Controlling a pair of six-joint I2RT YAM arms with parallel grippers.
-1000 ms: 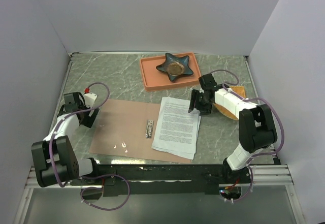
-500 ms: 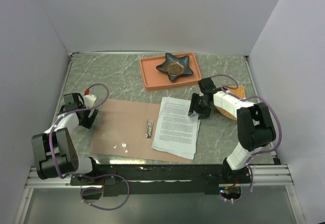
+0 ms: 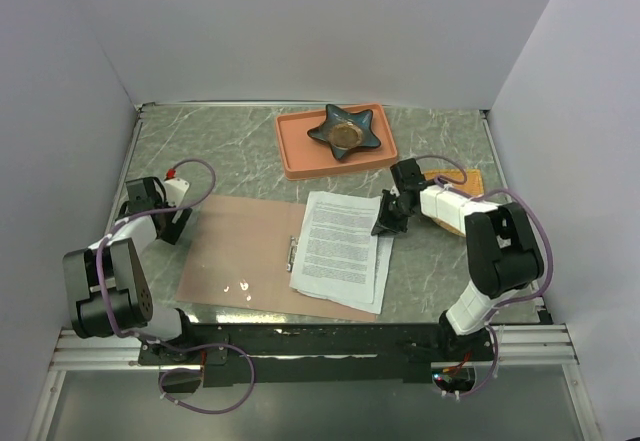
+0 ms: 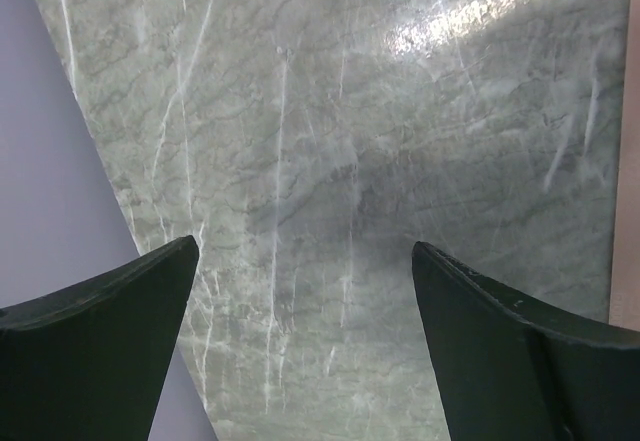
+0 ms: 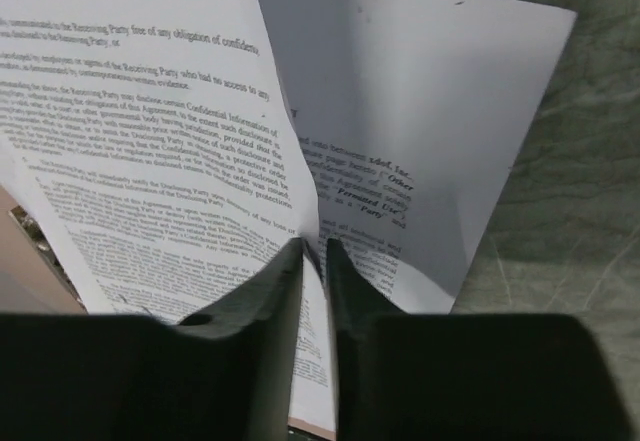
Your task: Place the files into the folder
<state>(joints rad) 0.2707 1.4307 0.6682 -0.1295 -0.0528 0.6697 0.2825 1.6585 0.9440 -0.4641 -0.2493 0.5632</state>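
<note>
The files (image 3: 340, 246), white printed sheets, lie mostly on the right half of the open pinkish-brown folder (image 3: 235, 256), and their left edge reaches its silver clip (image 3: 292, 253). My right gripper (image 3: 386, 223) is at the files' right edge. In the right wrist view its jaws (image 5: 313, 248) are shut on a lifted, buckled sheet of the files (image 5: 150, 131), and a strip of the folder (image 5: 28, 276) shows at lower left. My left gripper (image 3: 168, 223) sits low over the bare table just left of the folder. It is open (image 4: 305, 251) with nothing between its fingers.
A salmon-orange tray (image 3: 300, 161) holding a dark star-shaped dish (image 3: 346, 131) stands at the back centre. An orange mat (image 3: 468, 183) lies under the right arm. Grey walls close in the left, back and right sides. The folder's edge (image 4: 628, 261) shows at the right of the left wrist view.
The right gripper has closed on the files' right edge and pushed them left, so they now reach the folder's clip. The left arm has barely moved.
</note>
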